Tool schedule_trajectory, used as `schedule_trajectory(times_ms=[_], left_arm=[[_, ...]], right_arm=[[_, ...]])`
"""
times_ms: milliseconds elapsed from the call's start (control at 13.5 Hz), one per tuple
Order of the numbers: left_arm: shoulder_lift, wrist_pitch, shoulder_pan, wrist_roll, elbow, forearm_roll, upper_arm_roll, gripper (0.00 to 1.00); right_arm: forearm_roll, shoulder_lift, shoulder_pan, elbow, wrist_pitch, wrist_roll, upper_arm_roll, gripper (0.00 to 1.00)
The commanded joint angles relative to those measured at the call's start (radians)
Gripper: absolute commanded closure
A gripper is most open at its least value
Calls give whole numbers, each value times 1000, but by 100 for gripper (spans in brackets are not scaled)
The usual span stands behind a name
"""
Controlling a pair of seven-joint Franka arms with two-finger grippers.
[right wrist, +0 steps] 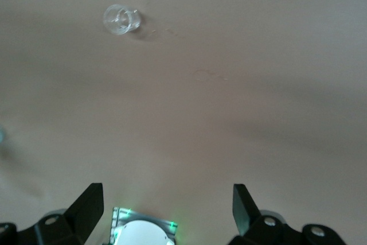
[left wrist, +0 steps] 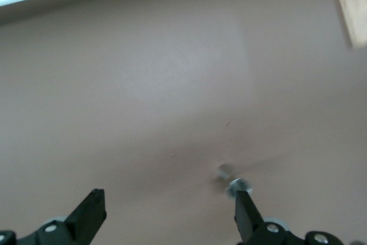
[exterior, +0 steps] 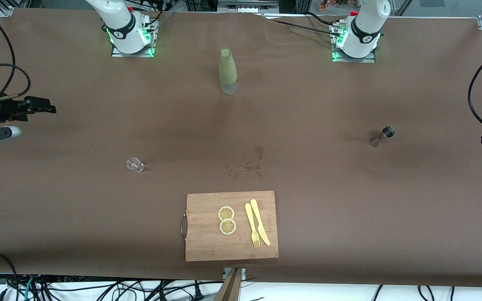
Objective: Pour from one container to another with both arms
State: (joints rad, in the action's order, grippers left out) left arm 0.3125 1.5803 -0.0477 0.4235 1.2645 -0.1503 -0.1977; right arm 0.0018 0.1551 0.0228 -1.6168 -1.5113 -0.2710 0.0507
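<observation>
Bottle (exterior: pixel 228 71): upright in the top centre of the front view, between the two arm bases; long axis vertical, green sleeve over a clear bottom.
Glass (exterior: pixel 135 164): small and clear, mid-height in the frame toward the right arm's end of the worktop (exterior: pixel 349 217); mouth up, well apart from the bottle.
Jigger (exterior: pixel 382 136): metal, standing mid-height toward the left arm's end, well apart from bottle and glass.
Right gripper (right wrist: pixel 166 190): up in the air over the frame's edge at the right arm's end; jaws spread wide with nothing between them; glass ahead of them in the right wrist view.
Left gripper (left wrist: pixel 168 194): at the frame's edge on the left arm's end; jaws wide apart and empty-handed; jigger close by one finger in the left wrist view.
Key relation: glass nearer the right gripper, jigger nearer the left, bottle about midway between both.
Wet spots (exterior: pixel 245 165): dark drops on the worktop in the middle of the frame, just above the cutting board (exterior: pixel 207 246).
Stage: hard to settle; containers standing apart and both grippers clear fits either a pour yet to come or one done and set back down.
</observation>
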Motion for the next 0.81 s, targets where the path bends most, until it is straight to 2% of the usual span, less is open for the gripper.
schedule_trajectory(times_ms=[0, 148, 444, 740], left_arm=[[-58, -9, -4, -360, 27, 31, 69, 0], [-78, -95, -4, -507, 29, 26, 78, 0], [-84, -154, -1, -503, 27, 46, 142, 0], [-115, -186, 31, -503, 32, 75, 149, 0]], right_arm=[[-54, -135, -9, -168, -134, 111, -28, 0], [-43, -166, -9, -183, -178, 122, -22, 0], [-28, -201, -37, -184, -190, 323, -11, 0], [10, -193, -32, -173, -188, 260, -9, 0]])
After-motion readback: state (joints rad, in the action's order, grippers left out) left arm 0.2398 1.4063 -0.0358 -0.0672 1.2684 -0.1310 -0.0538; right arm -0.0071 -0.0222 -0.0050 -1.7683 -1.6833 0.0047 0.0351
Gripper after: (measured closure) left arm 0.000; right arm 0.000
